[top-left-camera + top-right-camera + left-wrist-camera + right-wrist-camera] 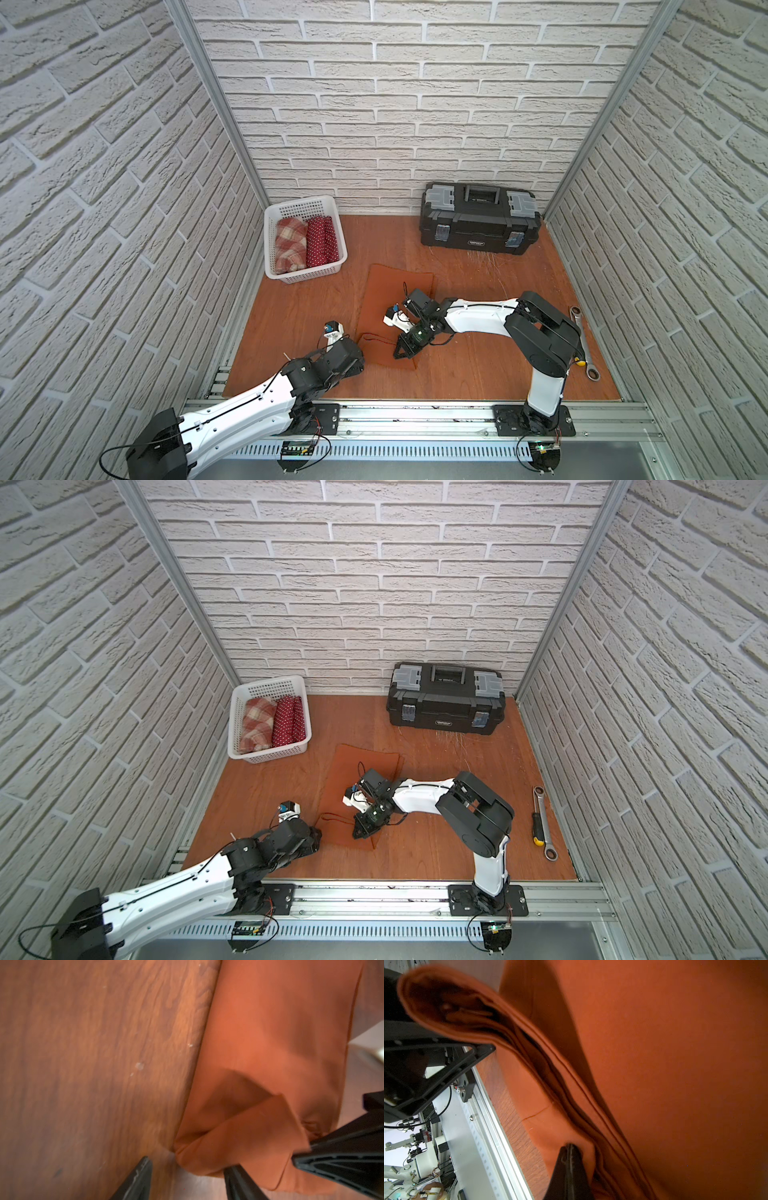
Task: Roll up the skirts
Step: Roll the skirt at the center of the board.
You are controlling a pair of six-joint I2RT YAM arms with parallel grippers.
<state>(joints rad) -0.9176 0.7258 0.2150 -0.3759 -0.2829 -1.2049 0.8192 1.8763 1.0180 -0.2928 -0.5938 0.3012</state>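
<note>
Whole job: two of three skirts look finished and the third is barely started, so I judge it about two thirds done.
Table (291, 332): wooden, carrying everything below.
Toolbox (480, 220): black, closed, against the back wall and well apart from the cloth.
Basket (316, 272): white mesh, in the far corner on the left arm's side, holding both finished rolls.
Orange skirt (386, 299): on the table mid-way between the arms, near the basket but outside it. Most of it is flat; only the near hem is lifted into a loose first fold.
Its lie: long axis runs from the robot's rail toward the back wall, leaning slightly. The far edge points at the wall, so I expect the roll to travel that way.
Plaid skirt (289, 245): rolled, in the basket, long axis also front to back.
Dotted skirt (320, 241): rolled, touching the plaid one on its toolbox side, same direction.
Right gripper (569, 1151): jaws together, apparently pinching the near hem.
Left gripper (188, 1164): jaws apart around the hem's folded corner; no pinch shows.
Left to do: roll the orange skirt up; basketing it probably follows.
</note>
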